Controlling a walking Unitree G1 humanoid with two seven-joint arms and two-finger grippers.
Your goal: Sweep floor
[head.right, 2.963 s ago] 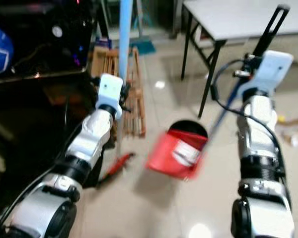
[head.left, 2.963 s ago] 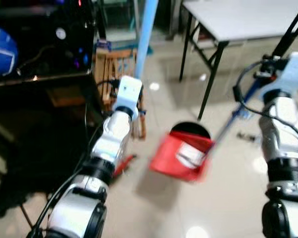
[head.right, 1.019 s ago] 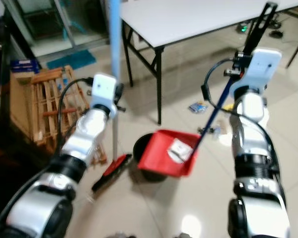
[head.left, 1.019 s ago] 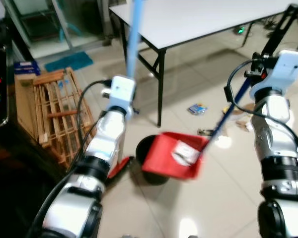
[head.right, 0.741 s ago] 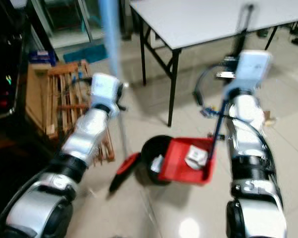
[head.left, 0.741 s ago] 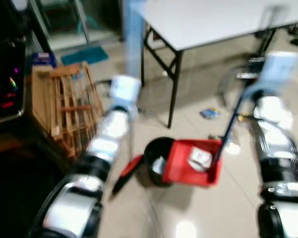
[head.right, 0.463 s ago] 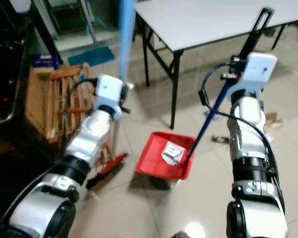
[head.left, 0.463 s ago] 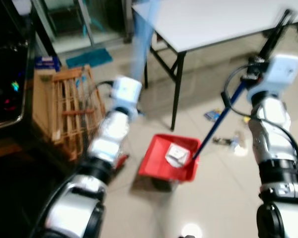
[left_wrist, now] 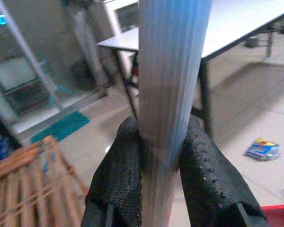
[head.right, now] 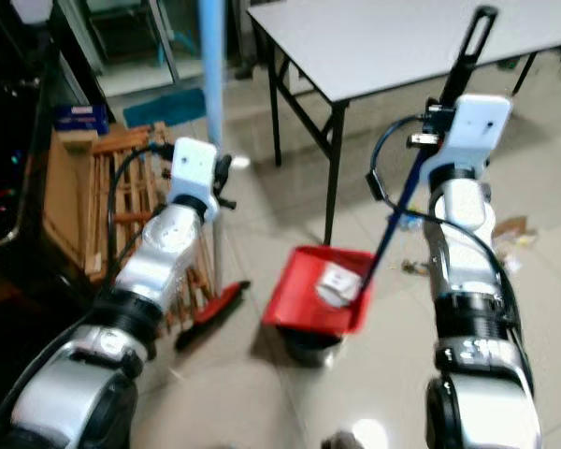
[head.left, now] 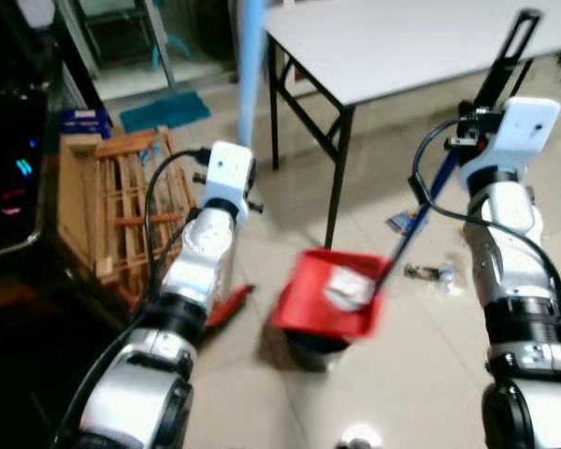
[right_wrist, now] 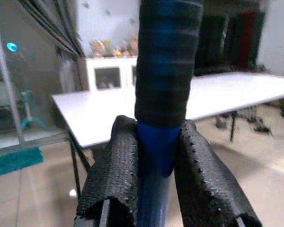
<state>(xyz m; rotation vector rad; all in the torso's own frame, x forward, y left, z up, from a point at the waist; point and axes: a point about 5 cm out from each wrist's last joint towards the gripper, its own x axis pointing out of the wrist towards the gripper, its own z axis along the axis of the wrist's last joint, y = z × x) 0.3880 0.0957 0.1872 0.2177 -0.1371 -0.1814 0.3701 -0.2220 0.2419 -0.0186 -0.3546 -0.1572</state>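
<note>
No lettering, label, brand or number can be read on anything here.

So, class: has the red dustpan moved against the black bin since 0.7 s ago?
Yes. It was at the bin's right; now the dustpan hangs over the bin, hiding most of its mouth.

Red dustpan point(head.right: 316, 293), dark blue handle point(right_wrist: 155, 156), pale blue broomstick point(left_wrist: 168, 85).

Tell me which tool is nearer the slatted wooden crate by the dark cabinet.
Left. The left tool, clamped on the light-blue broom pole, stands just beside the slatted wooden crate. The right tool grips the blue dustpan handle across the floor, near the white table.
</note>
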